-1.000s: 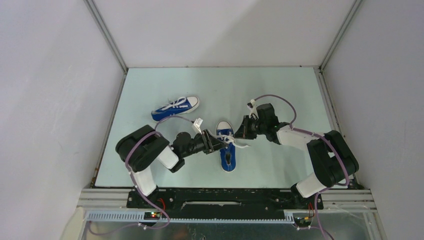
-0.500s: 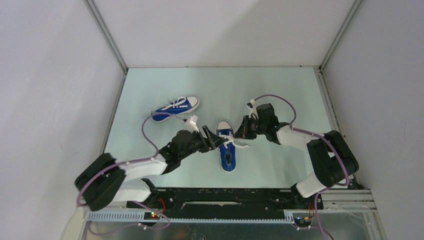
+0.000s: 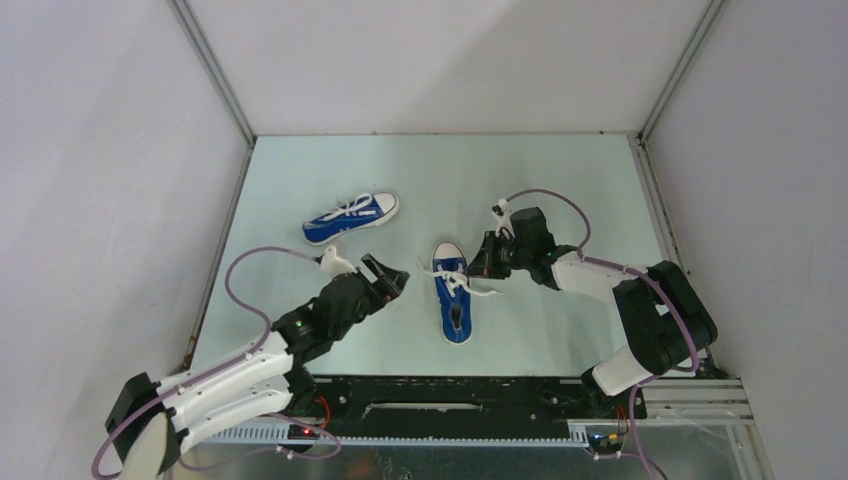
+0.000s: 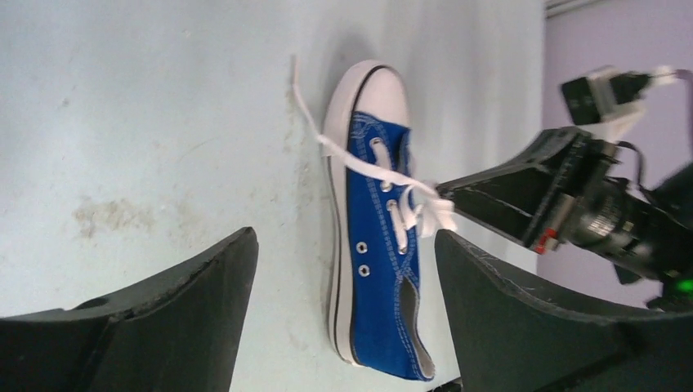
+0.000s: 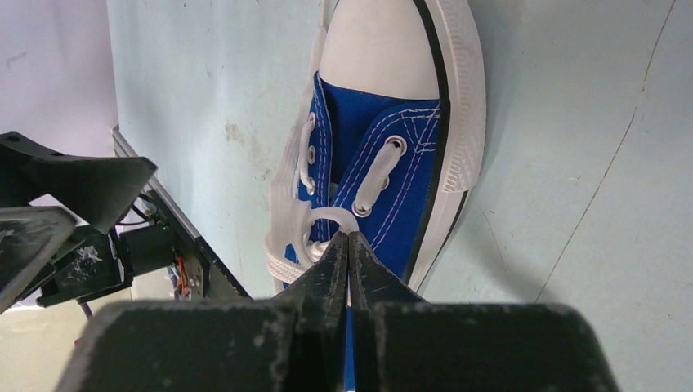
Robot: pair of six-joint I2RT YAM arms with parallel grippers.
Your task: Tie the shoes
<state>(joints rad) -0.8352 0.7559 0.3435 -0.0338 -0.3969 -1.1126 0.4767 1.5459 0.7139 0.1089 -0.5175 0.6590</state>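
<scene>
One blue shoe (image 3: pixel 453 303) lies mid-table, toe pointing away, with its white laces (image 3: pixel 462 285) loose across the top. My right gripper (image 3: pixel 480 268) is at the shoe's right side, shut on a loop of lace (image 5: pixel 327 219) at its tip (image 5: pixel 349 238). My left gripper (image 3: pixel 388 276) is open and empty, a short way left of that shoe. In the left wrist view the shoe (image 4: pixel 377 245) lies between and beyond the spread fingers (image 4: pixel 204 310), and one lace end (image 4: pixel 299 90) trails on the table. The second shoe (image 3: pixel 350 217) lies on its side at the back left.
The pale green table (image 3: pixel 560 170) is walled on three sides by white panels. The left arm's purple cable (image 3: pixel 245 270) arcs over the table's left part. A black rail (image 3: pixel 450 395) runs along the near edge.
My left gripper has pulled back leftward from the shoe's laces and now stands open and apart from the shoe. The right gripper has stayed on the lace.
</scene>
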